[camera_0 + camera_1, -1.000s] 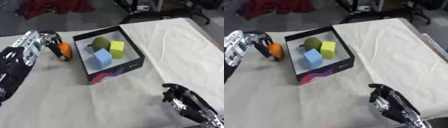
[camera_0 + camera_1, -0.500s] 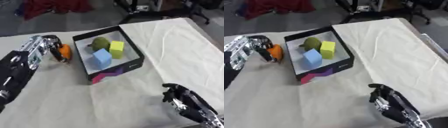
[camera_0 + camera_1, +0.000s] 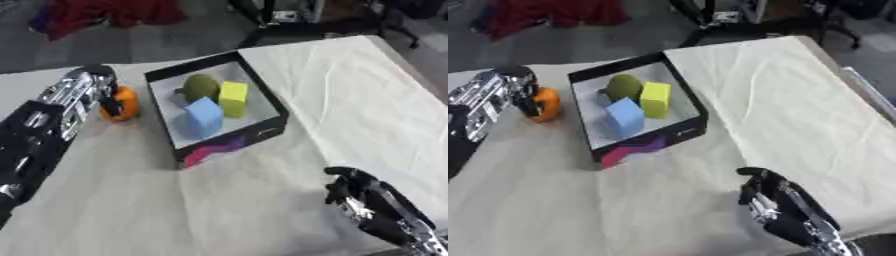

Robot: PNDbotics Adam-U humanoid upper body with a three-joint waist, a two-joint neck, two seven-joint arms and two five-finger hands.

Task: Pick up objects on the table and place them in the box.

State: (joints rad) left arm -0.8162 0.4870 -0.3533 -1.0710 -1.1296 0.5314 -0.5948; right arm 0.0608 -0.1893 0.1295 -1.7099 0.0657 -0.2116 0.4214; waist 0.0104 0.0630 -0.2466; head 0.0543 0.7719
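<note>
Orange ball (image 3: 122,103) looks light, smooth, likely to roll; my left hand (image 3: 98,85) curls against its left side. My right hand (image 3: 773,200) idles, fingers relaxed.

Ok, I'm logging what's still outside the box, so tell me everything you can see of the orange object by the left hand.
The orange object is small, rounded and plain bright orange; its material cannot be told. It is at the cloth-covered table, outside the black box and apart from its left wall. The left hand is at it from the left, dark fingers curled against its side and partly covering it, so its full shape is hidden. Whether it is lifted off the cloth cannot be told.
</note>
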